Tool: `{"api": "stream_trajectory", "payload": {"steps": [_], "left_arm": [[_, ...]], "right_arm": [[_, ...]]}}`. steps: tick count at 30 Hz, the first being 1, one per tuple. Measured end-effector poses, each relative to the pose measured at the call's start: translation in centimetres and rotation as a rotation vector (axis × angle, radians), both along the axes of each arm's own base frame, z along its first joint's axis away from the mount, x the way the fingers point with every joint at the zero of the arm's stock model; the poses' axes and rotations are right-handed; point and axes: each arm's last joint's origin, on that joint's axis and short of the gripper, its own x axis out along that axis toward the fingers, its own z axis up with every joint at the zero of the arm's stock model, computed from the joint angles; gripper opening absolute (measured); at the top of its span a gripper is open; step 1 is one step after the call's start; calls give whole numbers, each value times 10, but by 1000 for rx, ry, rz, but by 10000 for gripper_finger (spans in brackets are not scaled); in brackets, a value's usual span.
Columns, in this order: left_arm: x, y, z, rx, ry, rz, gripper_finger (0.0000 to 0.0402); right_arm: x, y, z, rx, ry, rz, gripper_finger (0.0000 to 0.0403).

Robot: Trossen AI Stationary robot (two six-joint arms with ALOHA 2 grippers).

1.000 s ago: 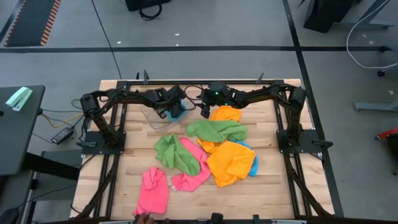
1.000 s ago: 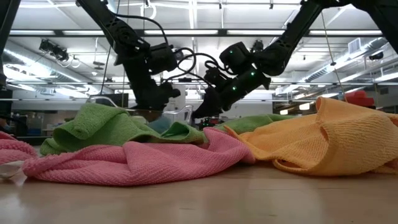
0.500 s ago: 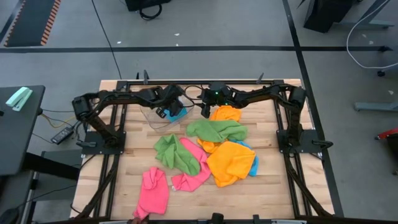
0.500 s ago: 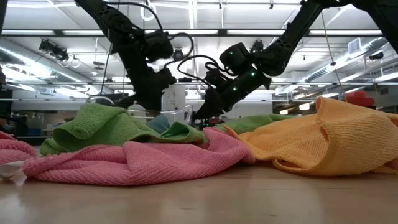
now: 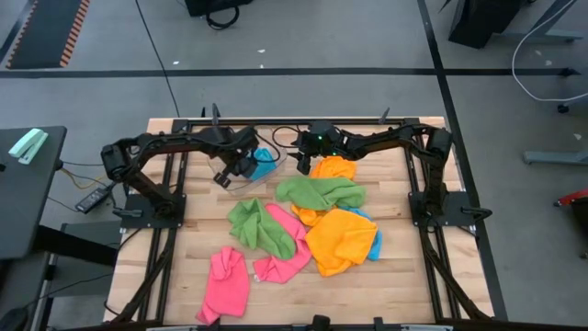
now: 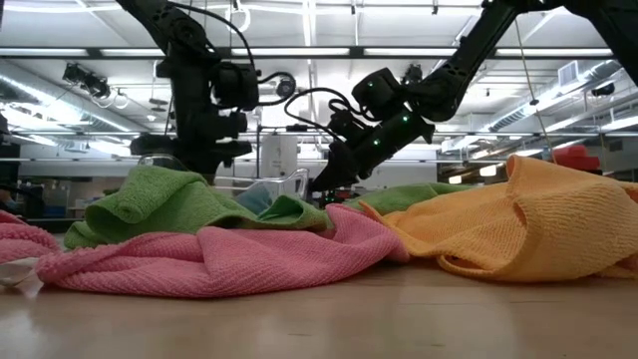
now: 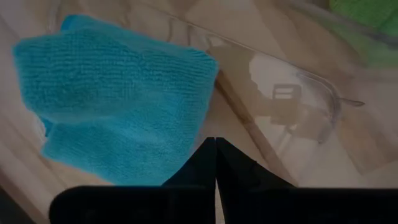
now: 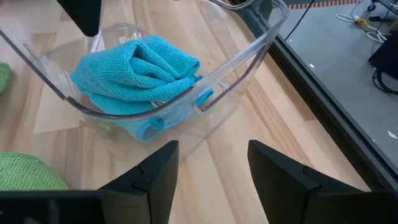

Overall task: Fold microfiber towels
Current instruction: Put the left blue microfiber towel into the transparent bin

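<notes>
Lying folded in the clear plastic tub, the sky blue towel was a soft, looped-pile bundle with rounded creases; the tub sat at the far side of the wooden plank worktop, left of centre. The tub's wall was thin, glossy and curved, with a small moulded handle visible in the left wrist view.

The rest of the towels were unfolded, crumpled in a loose heap mid-worktop:
- green towel draped across the heap's far part, overlapping an orange towel beyond it
- second green towel to the left, lying partly over a pink towel
- large orange towel on the right, with a blue edge peeking from under it
- another pink towel near the front edge, bunched into a long shape, apart from the heap

In the low view the nap read as fine, ribbed terry, with the folds puffy rather than sharp.

The left pincer hung over the tub just beside the blue towel, its dark fingers together and holding nothing. The right pincer sat just outside the tub on the heap side, facing its wall, with its fingers apart and nothing between them.
</notes>
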Motion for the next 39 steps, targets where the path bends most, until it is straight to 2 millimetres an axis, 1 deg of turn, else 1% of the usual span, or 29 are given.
{"api": "stream_trajectory", "payload": {"steps": [4, 7, 11, 16, 18, 20, 23, 27, 31, 34, 37, 39], "left_arm": [[2, 3, -6, -11, 12, 7, 6], [6, 6, -11, -31, 39, 16, 9], [18, 12, -9, -68, 72, 31, 6], [24, 15, -5, -120, 161, 31, 11], [27, 17, 1, -128, 158, 27, 11], [29, 18, 5, -120, 151, -13, 6], [27, 20, 4, -115, 160, -80, 7], [27, 22, -8, -130, 199, -119, 17], [30, 22, -22, -160, 244, -130, 6], [33, 24, -33, -154, 258, -155, 10], [38, 28, -37, -120, 226, -178, 20], [40, 29, -37, -106, 210, -196, 18]], "right_arm": [[1, 2, 0, 2, -3, 11, 202], [2, 3, 1, -1, -9, 14, 202], [2, 2, 1, -7, -10, 17, 202], [2, 3, 1, -7, -8, 18, 202], [2, 3, 1, -6, -7, 18, 202], [2, 3, 1, -6, -7, 18, 202], [2, 3, 1, -5, -8, 21, 202], [2, 3, 1, -3, -10, 19, 202], [2, 3, 1, -4, -13, 19, 202], [2, 3, 1, 4, -15, 23, 202], [2, 4, 1, 8, -17, 31, 202], [2, 4, 1, 8, -16, 34, 202]]}}
